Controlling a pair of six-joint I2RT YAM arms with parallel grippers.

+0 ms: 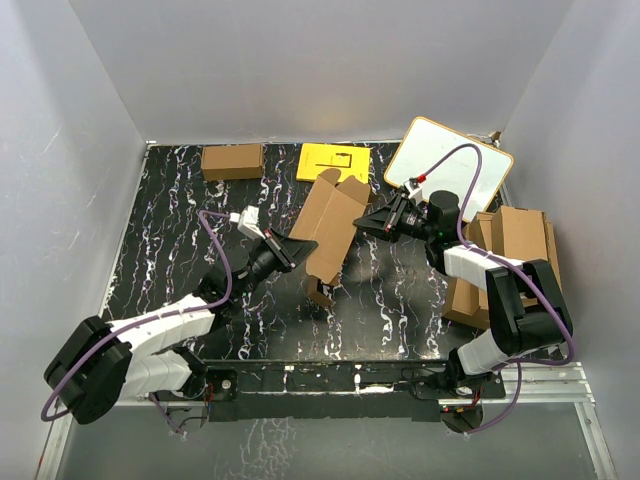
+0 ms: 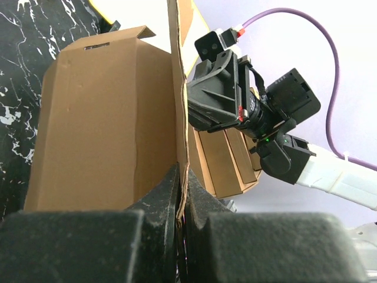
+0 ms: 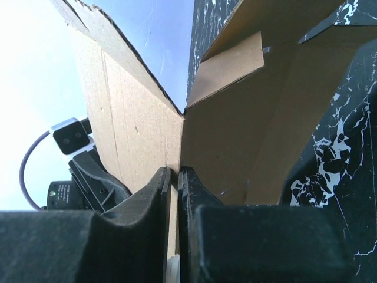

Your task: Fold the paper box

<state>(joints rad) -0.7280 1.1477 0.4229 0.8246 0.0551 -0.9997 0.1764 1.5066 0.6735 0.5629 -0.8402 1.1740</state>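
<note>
The paper box (image 1: 333, 228) is a plain brown carton held up off the black table's middle, tilted, flaps spread. My left gripper (image 1: 296, 250) pinches its left wall; in the left wrist view the gripper (image 2: 184, 180) is shut on a thin panel edge of the paper box (image 2: 100, 124). My right gripper (image 1: 372, 222) grips the box's right side. Seen from the right wrist, that gripper (image 3: 174, 177) is shut on a cardboard edge where two panels of the box (image 3: 224, 135) meet.
A smaller brown carton (image 1: 232, 161) and a yellow sheet (image 1: 332, 161) lie at the back. A white board (image 1: 448, 165) leans at the back right. A pile of brown cardboard boxes (image 1: 515, 255) sits by the right arm.
</note>
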